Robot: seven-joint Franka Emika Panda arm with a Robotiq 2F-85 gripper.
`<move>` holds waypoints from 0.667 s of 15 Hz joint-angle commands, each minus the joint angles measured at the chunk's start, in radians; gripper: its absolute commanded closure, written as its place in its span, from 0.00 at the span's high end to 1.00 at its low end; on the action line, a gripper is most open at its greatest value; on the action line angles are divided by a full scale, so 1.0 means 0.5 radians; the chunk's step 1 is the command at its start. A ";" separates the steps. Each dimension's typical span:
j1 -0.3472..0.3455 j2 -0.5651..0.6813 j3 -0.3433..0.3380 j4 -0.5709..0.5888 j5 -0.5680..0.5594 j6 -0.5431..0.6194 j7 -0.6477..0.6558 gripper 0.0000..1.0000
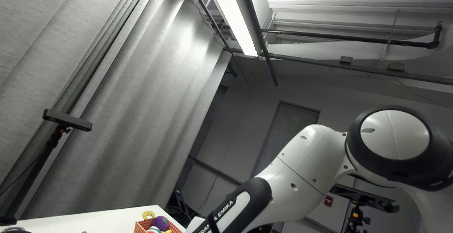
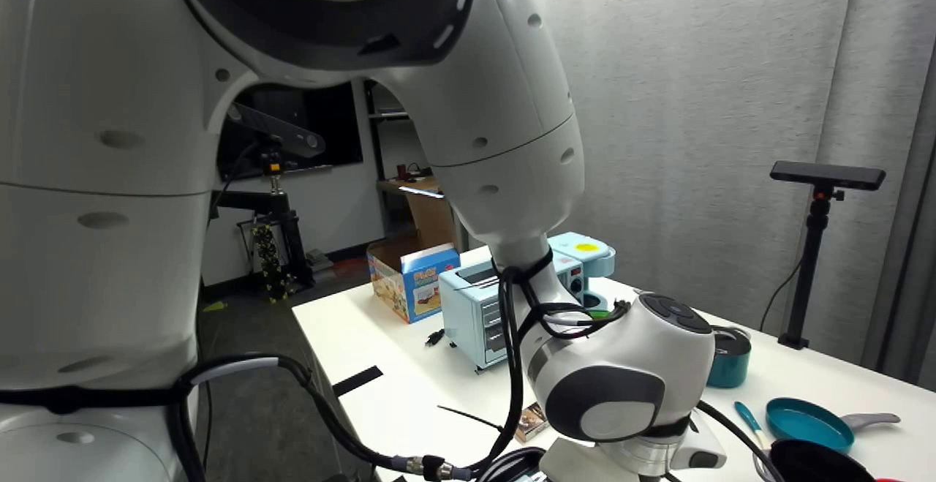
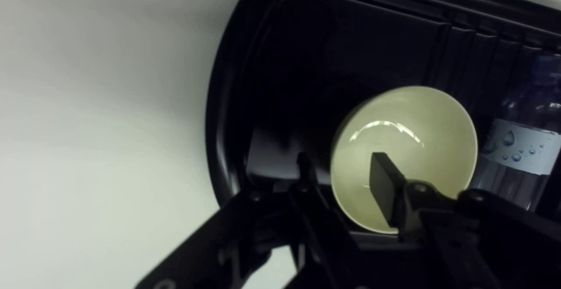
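In the wrist view my gripper is open, with nothing between its fingers. A pale cream bowl stands upright in a black tray. The right finger is over the inside of the bowl, and the left finger is outside the bowl's left rim, over the tray. The bowl's rim passes between them; I cannot tell how high the fingers are above it. A clear bottle with a pale blue label lies in the tray, right of the bowl. The fingers do not show in either exterior view.
A light blue toaster oven, a cardboard box, a teal pot and a teal pan stand on the white table. A red checkered basket holds toys. Cables hang along the arm.
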 commanded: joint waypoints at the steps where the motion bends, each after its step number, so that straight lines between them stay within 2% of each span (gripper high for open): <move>1: -0.005 -0.087 0.026 -0.006 -0.004 0.008 0.049 0.69; 5: 0.029 -0.115 0.053 0.091 -0.006 -0.019 0.049 0.99; 10: 0.098 -0.026 0.135 0.308 0.010 -0.019 0.061 1.00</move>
